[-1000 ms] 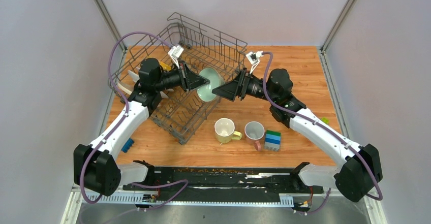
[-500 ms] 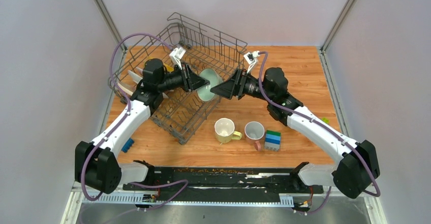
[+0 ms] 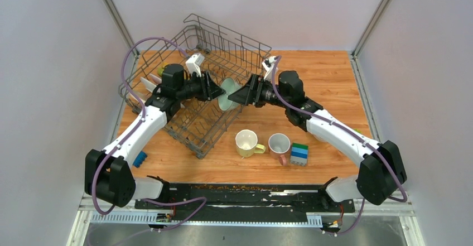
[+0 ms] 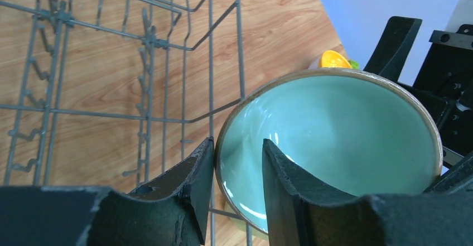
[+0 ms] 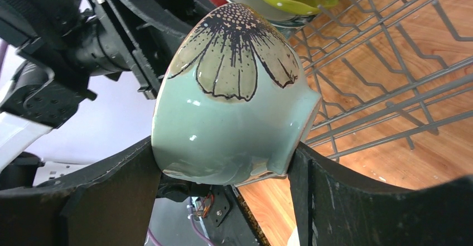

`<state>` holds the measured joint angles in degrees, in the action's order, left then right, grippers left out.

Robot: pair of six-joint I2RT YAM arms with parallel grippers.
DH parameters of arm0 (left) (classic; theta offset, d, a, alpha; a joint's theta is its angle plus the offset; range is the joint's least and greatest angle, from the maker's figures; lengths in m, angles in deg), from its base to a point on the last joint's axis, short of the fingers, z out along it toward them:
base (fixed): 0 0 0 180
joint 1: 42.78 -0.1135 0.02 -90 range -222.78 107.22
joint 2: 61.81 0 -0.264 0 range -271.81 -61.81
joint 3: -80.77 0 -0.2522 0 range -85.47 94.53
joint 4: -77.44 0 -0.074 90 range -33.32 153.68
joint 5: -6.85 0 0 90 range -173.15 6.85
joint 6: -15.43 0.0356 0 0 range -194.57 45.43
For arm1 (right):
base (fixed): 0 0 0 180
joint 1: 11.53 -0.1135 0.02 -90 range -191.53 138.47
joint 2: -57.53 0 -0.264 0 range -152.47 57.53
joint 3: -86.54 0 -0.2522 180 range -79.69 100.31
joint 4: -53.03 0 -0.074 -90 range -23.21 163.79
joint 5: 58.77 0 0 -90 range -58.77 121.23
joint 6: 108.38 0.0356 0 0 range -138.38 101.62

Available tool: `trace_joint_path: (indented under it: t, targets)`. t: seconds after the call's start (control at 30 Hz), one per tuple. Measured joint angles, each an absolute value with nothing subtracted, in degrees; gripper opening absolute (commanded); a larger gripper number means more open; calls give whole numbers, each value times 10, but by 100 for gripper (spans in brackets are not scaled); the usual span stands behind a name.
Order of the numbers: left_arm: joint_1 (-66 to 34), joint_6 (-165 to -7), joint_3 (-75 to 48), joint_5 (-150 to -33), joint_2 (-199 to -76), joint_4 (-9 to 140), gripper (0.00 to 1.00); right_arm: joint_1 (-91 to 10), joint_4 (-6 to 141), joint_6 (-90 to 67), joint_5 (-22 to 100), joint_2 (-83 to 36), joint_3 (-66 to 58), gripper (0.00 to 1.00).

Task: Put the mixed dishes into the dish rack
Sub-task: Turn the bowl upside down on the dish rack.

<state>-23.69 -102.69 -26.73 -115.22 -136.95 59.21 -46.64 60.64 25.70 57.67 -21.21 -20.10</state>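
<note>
Glazed ceramic, slick and breakable, the pale green bowl (image 5: pixel 234 123) hangs clamped by its outer wall in the right pincer (image 5: pixel 223 148) beside the dish rack (image 3: pixel 230 41); the left pincer (image 4: pixel 237 145), spread, straddles its rim, letting go.

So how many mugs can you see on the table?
2. A pale yellow mug stands on the table in front of the dish rack, and a white pink-handled mug right beside it. More could hide in the rack.
</note>
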Motion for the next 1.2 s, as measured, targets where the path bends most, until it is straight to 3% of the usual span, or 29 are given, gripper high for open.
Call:
trace_joint_path:
  t: [0.27, 0.57, 0.93, 1.2]
  targets:
    - [-237, -1000, -243, -1106, -1369, 544, 48, -466, 631, 241, 558, -246, -168, 47]
    - [-238, -966, -184, -1030, -1369, 461, 73, -461, 679, 208, 541, -304, -92, 47]
    - [-245, -944, -152, -955, -1332, 386, 81, -447, 776, 120, 512, -432, 109, 47]
    - [-245, -949, -176, -874, -1219, 330, 82, -446, 837, 20, 476, -558, 280, 48]
